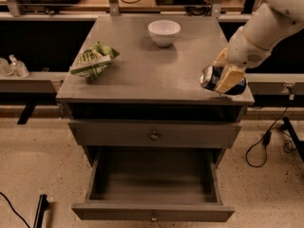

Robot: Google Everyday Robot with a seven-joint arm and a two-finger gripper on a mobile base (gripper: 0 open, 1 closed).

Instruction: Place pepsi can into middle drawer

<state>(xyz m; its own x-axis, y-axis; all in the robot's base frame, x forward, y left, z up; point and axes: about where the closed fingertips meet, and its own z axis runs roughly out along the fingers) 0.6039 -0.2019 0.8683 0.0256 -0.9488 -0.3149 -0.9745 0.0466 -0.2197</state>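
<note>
The pepsi can (208, 77) lies on its side at the front right corner of the cabinet top, silver end facing left. My gripper (224, 76) comes in from the upper right and is shut on it, with one cream finger (228, 79) across the can's front and the other behind. I cannot tell whether the can rests on the top or hangs just above it. The middle drawer (153, 212) is pulled open low at the front of the cabinet. It is empty, and its round knob sits centred on the front panel.
A white bowl (164, 32) stands at the back of the grey cabinet top (147, 75). A green-and-white snack bag (93, 61) lies at its left. A closed drawer with a knob (154, 136) sits above the open one. Cables lie on the floor at the right (266, 146).
</note>
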